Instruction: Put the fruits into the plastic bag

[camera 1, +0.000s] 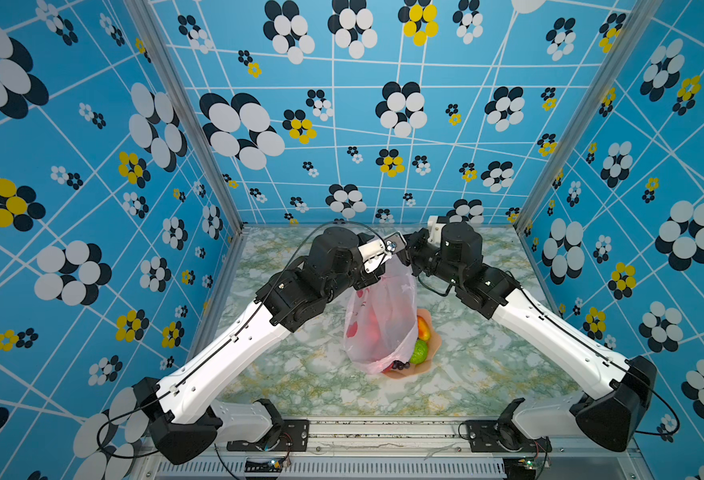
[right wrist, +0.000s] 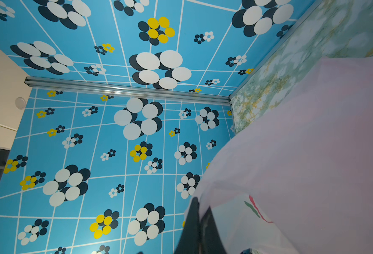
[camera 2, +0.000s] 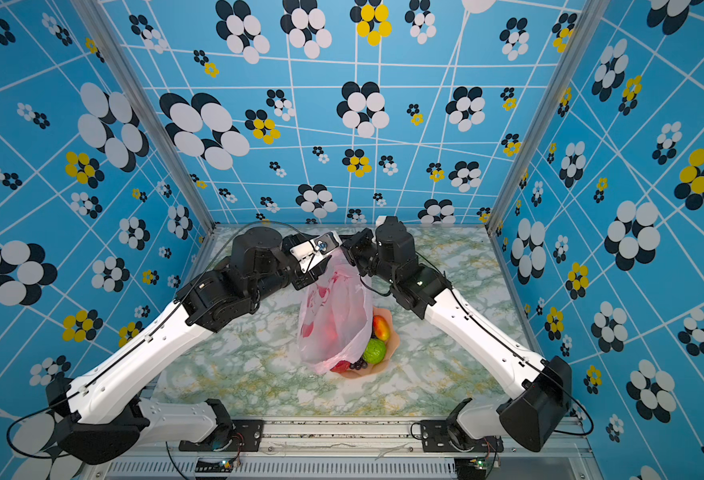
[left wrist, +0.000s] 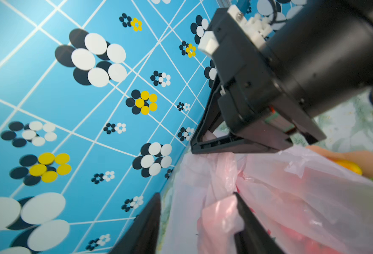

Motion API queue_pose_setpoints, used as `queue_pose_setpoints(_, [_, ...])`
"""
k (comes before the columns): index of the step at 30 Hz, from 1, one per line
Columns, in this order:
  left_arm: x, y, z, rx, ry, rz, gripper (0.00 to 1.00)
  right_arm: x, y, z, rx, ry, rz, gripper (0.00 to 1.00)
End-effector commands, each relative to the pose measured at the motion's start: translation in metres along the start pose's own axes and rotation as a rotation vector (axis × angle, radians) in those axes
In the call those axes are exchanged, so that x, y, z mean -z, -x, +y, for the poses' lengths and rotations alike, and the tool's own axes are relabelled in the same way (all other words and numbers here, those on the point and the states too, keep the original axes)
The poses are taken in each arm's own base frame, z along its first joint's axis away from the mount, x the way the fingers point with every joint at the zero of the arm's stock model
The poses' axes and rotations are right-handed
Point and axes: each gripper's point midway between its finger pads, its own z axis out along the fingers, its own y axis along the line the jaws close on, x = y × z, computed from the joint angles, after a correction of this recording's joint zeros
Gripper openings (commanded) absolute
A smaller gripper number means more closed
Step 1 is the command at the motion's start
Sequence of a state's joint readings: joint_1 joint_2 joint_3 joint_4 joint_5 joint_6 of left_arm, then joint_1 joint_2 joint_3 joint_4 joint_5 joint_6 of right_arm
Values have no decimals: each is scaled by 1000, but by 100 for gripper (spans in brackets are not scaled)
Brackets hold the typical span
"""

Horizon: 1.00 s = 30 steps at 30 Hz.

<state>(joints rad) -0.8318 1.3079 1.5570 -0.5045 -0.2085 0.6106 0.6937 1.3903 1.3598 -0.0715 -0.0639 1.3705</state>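
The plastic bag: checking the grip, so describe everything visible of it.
The plastic bag is thin, translucent pale pink film with red prints, hanging upright. The right gripper is shut on its top edge; a loop handle lies inside the open left gripper. Behind it, red fruit shows through. Its bottom meets the peach bowl.

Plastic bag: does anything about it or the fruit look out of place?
Yes. The translucent pale-pink plastic bag, pinched up by the right gripper, hangs over the peach scalloped bowl, hiding part of it. The red-yellow toy mango, green round toy fruit and dark purple grape bunch lie in the bowl, outside the bag.
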Motion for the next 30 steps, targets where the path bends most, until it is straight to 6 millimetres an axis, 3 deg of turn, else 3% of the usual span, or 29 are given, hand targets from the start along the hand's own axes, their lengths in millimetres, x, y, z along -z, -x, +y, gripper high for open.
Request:
queue_pose_setpoints(1, [0,3,2,8,1,13,22,-2,-5,11,30,24,24,0])
queue_pose_setpoints(4, [-7,-3,4,19,10,60,1,-2,-5,8,31,27,26,0])
queue_pose_setpoints(8, [-12,-9,-2,15,-26,108,0,0,-3,10,56,33,25,1])
queue_pose_setpoints(10, [-12,-10,0,50,-28,124,0,4,3,10,71,35,24,31])
queue_pose_setpoints(12, [-11,-11,6,103,-19,133,0,13,15,8,90,29,0,51])
queue_pose_setpoints(15, [-6,-12,19,206,39,137,0,39,33,7,161,32,-39,61])
queue_pose_setpoints(18, [-2,-11,22,295,48,159,0,69,32,5,268,-13,-33,70])
queue_pose_setpoints(23, [-2,-16,12,373,17,237,0,108,-3,-36,277,-134,122,82])
queue_pose_setpoints(27, [-2,-18,2,414,-1,264,0,142,-36,-91,297,-303,222,87])
queue_pose_setpoints(30, [-2,-17,-3,435,-14,270,0,167,-50,-135,319,-463,276,91])
